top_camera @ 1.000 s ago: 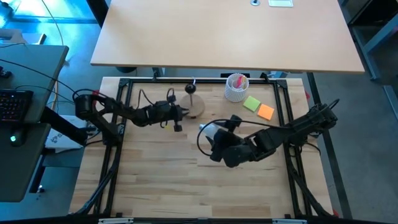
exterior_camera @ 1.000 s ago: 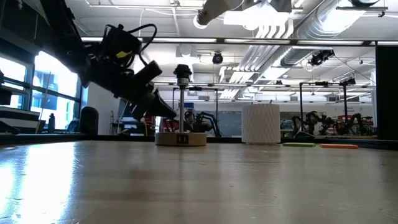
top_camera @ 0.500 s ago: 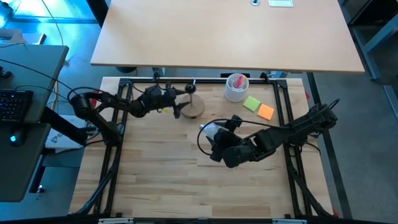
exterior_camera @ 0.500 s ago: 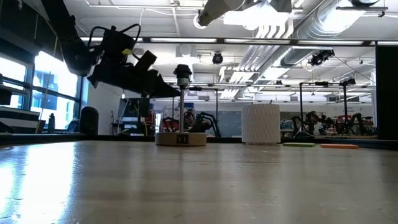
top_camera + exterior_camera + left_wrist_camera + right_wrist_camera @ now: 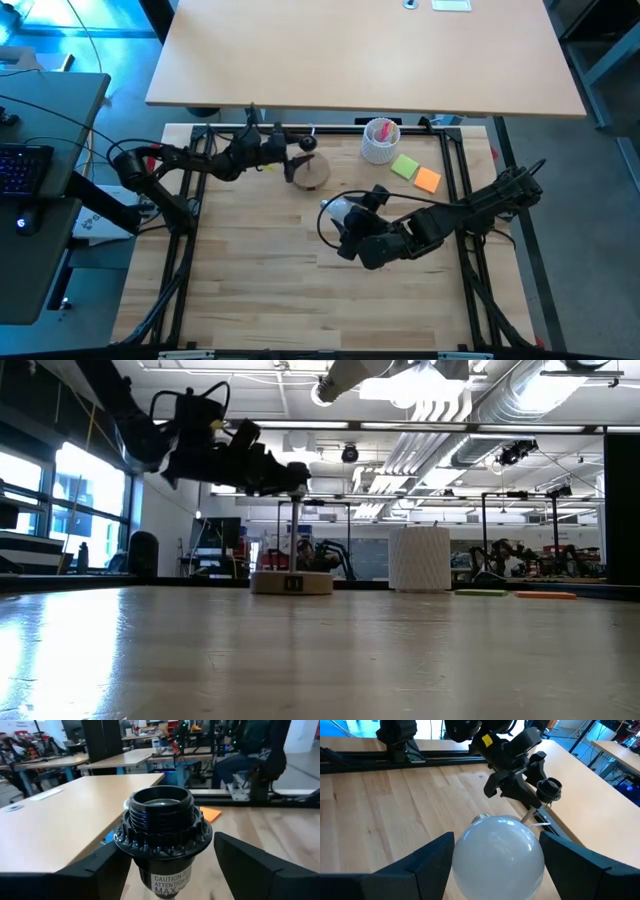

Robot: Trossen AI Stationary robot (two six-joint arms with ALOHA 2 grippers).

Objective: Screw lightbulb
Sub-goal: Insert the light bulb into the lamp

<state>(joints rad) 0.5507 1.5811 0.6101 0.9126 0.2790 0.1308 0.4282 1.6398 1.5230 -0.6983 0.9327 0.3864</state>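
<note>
— Two arms at one wooden table (image 5: 250, 290). Where does each sit?

— From above, the left hand (image 5: 292, 152) is up at the far edge, reaching sideways to the black lamp socket (image 5: 308, 143). That socket tops a thin post on a round wooden stand (image 5: 313, 172). The right hand (image 5: 338, 215) is near the middle of the table, well apart from the stand.

— Is the left hand gripping the socket?

— No. Its own camera shows the socket (image 5: 162, 827) standing between the two fingers (image 5: 255, 865) with a clear gap on each side, so that hand is released and spread wide. The socket's mouth is empty and faces up. From table height the left hand (image 5: 285, 477) is level with the top of the post, above the stand (image 5: 290, 582).

— And the lightbulb?

— It is in the right hand. From above the lightbulb (image 5: 337, 208) shows as a white dome at the fingertips. In the right wrist camera the lightbulb (image 5: 497, 857) fills the space between the two fingers (image 5: 427, 862), which press on its sides, with a bit of the metal screw base peeking out behind it. So that hand is grasping the bulb.

— Anything else on the table?

— A white ribbed cup (image 5: 380, 140) stands beside the stand, and next to it lie a green note (image 5: 405, 166) and an orange note (image 5: 428, 180).
</note>
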